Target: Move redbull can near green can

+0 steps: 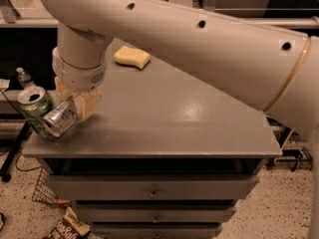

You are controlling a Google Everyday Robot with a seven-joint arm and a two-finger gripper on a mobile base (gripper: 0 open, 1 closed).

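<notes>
Gripper [71,111]: seen at the left edge of the table [174,123], opening around the redbull can [59,120].
Redbull can: tilted, just beside the green can [36,108].

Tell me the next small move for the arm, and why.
Probably finish letting go of the redbull can beside the green can, toward the table's middle. The gripper is already opening around it, close against the green can, which stands at the table's left edge, so a nudge could topple that.
</notes>
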